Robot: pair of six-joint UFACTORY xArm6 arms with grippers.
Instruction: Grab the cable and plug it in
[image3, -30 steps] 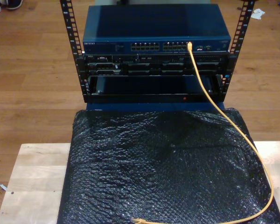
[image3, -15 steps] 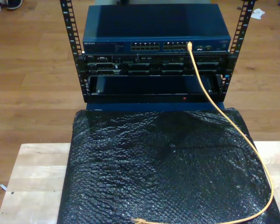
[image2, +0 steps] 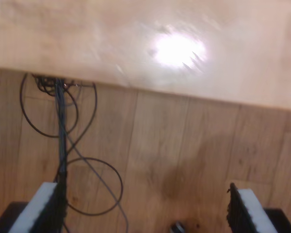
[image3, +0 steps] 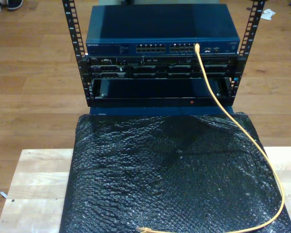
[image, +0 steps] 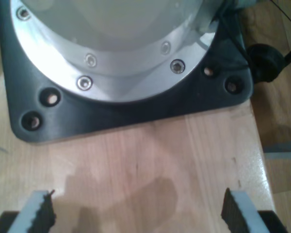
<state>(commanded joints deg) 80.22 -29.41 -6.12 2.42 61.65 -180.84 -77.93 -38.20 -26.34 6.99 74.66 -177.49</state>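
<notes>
And here's the cable, yellow-orange and thin. One end is plugged into a port on the blue network switch at the top of the exterior view, right of centre in the port row. From there it drops down past the rack front, crosses onto the black bubble-wrap sheet and sweeps along that view's right side before curling back at the lower right. Its free plug lies loose on the sheet at the bottom edge, just left of centre, touched by nothing. The sheet covers a pale wooden table that peeks out on both sides of the exterior view.

Over to my first gripper: jaws spread wide, nothing between them, hovering above light wood with a black base plate and a silver bolted flange just beyond the fingertips.

My second gripper is also wide apart and empty, looking down on wood flooring where thin black wires loop loosely; the pale band above them is blurred, possibly a table edge.
</notes>
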